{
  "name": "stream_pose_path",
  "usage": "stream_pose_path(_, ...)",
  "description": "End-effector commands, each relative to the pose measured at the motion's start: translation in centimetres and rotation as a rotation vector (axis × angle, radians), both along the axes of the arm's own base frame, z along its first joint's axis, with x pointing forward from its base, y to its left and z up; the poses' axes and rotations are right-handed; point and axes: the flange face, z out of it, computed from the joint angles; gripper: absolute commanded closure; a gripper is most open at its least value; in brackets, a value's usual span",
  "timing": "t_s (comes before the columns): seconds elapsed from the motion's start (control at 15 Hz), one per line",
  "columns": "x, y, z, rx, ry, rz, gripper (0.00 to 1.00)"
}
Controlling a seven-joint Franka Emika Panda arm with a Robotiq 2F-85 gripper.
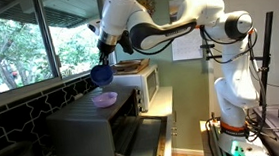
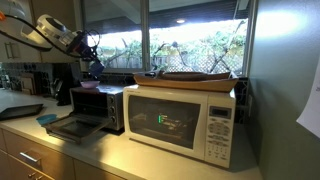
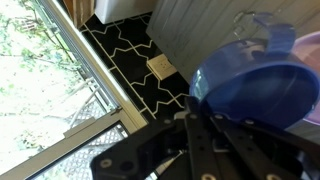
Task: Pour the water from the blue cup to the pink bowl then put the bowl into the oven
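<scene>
Blue cup [image 3: 250, 90] fills the wrist view, clamped in your hand [image 3: 200, 125] and tilted over the pink bowl [image 3: 308, 45], whose rim shows just past it. That tilt judges as the pour itself, though no water can be made out.

In an exterior view the hand [image 1: 102, 66] holds the cup [image 1: 101, 76] low above the bowl [image 1: 105, 99], which sits on the roof of the oven [image 1: 88, 127]. That keeps the drop short and any spill on metal.

The oven [image 2: 100, 103] appears to have its door folded down onto the counter [image 2: 110, 142], so the cavity looks ready. The bowl must come off the roof and round to the front, and your hand is occupied until the cup is set down.

Space is tight. A white microwave [image 2: 185, 120] stands just beside the oven with a flat tray [image 2: 195, 77] on top. Behind, the black tiled wall [image 3: 130, 55] and the window [image 1: 16, 43] close off the far side.
</scene>
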Motion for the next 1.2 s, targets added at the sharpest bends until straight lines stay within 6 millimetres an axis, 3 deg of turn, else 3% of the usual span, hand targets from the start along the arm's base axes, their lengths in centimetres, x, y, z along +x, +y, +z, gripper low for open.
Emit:
stream_pose_path(0.0,-0.9,0.6,0.4,0.004,0.005,0.032,0.99)
stream_pose_path(1.13,-2.8,3.4,0.6,-0.007,0.006,0.112,0.99)
